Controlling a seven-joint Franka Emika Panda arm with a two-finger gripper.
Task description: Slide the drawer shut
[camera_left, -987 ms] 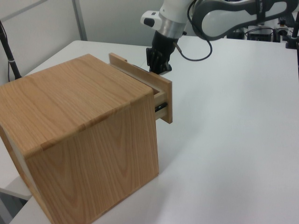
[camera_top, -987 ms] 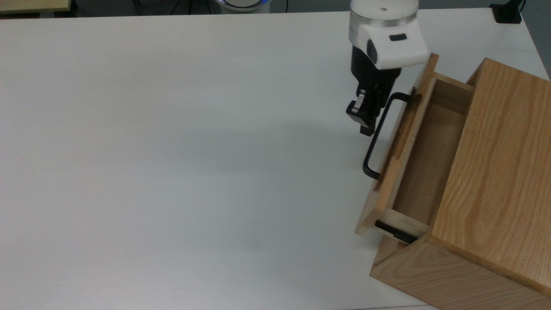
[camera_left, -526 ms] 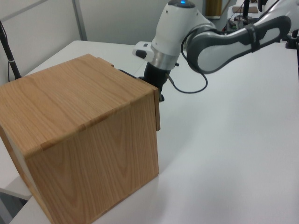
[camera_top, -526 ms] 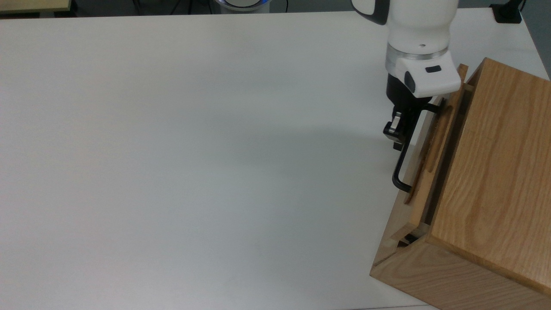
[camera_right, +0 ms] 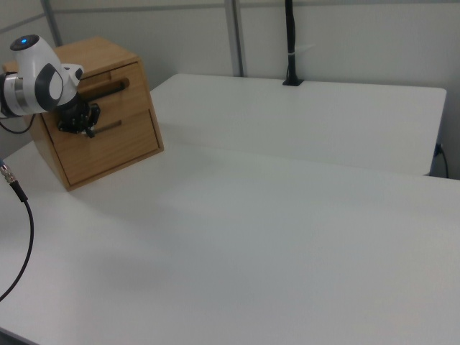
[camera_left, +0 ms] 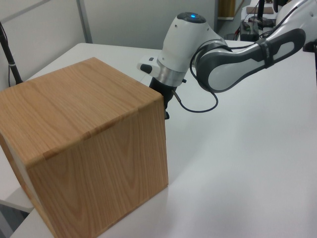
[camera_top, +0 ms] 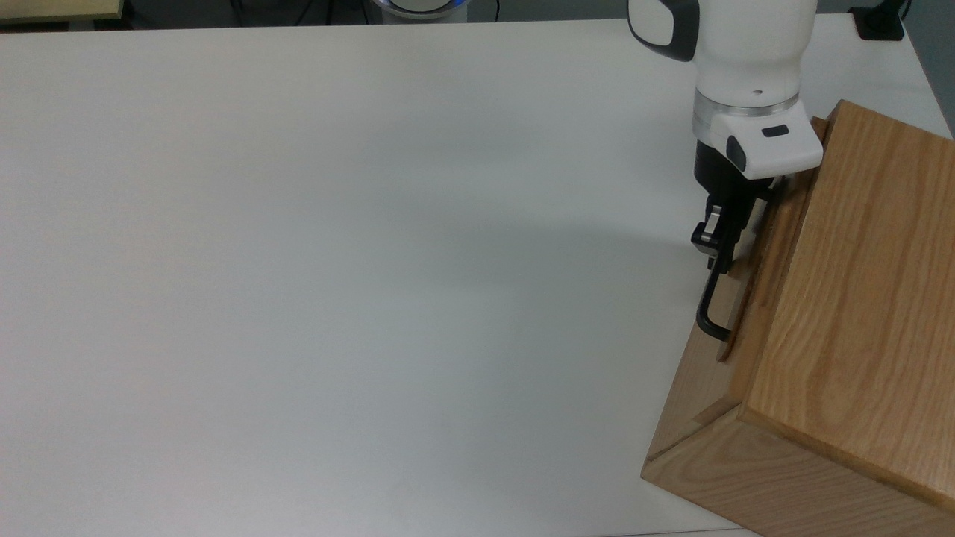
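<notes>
Drawer (camera_right: 115, 86) sits flush in cabinet (camera_top: 858, 313), claw (camera_top: 722, 242) against its handle (camera_top: 712, 306).

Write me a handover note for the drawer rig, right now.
Hand: at the drawer's black handle, against the front; whether it is clamped on the bar I cannot tell.
Drawer: front looks flush with the cabinet in the top and left views, no gap showing.
Done: the drawer looks closed.
Left: probably just back the hand off the handle and confirm the drawer is fully seated.
</notes>
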